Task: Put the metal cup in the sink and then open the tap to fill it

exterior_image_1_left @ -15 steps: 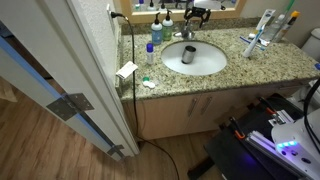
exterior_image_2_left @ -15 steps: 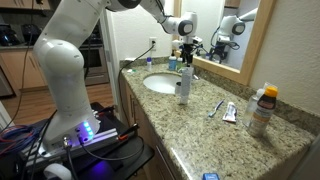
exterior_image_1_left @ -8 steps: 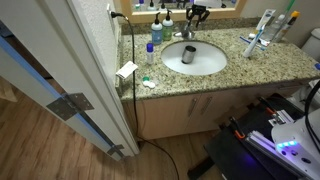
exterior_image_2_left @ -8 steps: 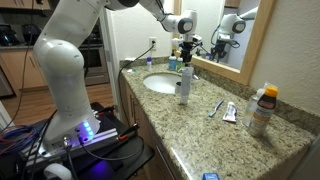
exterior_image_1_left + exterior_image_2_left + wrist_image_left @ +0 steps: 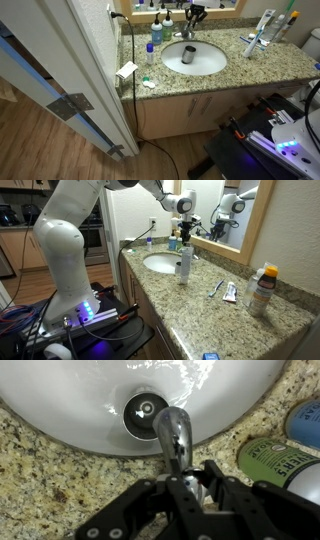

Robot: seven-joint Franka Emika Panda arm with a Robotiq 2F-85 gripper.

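The metal cup [image 5: 188, 56] stands upright inside the white sink [image 5: 212, 66], close to the drain; the wrist view shows it too. My gripper [image 5: 193, 14] [image 5: 186, 225] hangs over the back rim of the sink [image 5: 150, 268], above the tap [image 5: 187, 34]. In the wrist view the chrome spout [image 5: 172, 432] juts out over the basin [image 5: 80, 405] beside the dark mouth of the cup. The gripper [image 5: 197, 482] has its two black fingers [image 5: 213, 478] drawn in tight on either side of a small chrome tap handle [image 5: 192, 477].
A blue-topped bottle [image 5: 153, 48] and a clear bottle [image 5: 184, 268] stand on the granite counter [image 5: 262, 68] beside the basin. A green soap bottle stands left of the tap. Toothbrushes [image 5: 262, 36], a tube [image 5: 229, 293] and an orange-capped bottle [image 5: 262, 288] crowd the far counter. A door edge [image 5: 95, 80] stands close.
The gripper's fingers have drawn together around the tap handle. The arm has stayed where it was, and the cup has not moved in the sink.
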